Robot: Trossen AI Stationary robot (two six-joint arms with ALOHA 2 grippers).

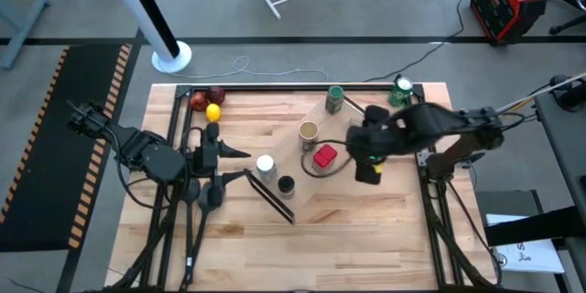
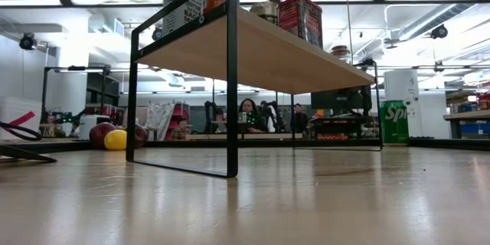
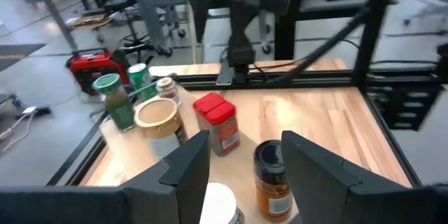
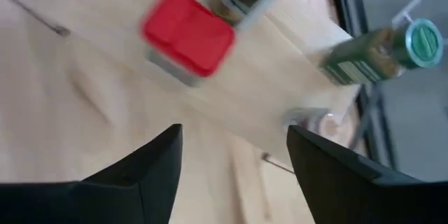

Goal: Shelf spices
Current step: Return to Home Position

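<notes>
The shelf (image 2: 291,53), a light-wood rack on black bars, stands slantwise in the middle of the table. Several spice jars stand upright on its top board: white top (image 1: 265,164), black top (image 1: 286,183), tan top (image 1: 309,131), red square top (image 1: 325,156), green top (image 1: 335,99) and a small silvery one (image 3: 166,87). My left gripper (image 1: 233,153) hovers open at the shelf's left end, with the black-topped jar (image 3: 269,175) and the white top (image 3: 220,203) beyond its fingers. My right gripper (image 1: 368,172) hangs open above the table, right of the red-topped jar (image 4: 189,31), pointing down.
A green can (image 1: 401,92) stands at the far right corner. Red and yellow fruit (image 1: 209,105) lie at the far left. A black frame (image 1: 275,88) rims the table. Bare wood lies along the near edge (image 1: 348,238).
</notes>
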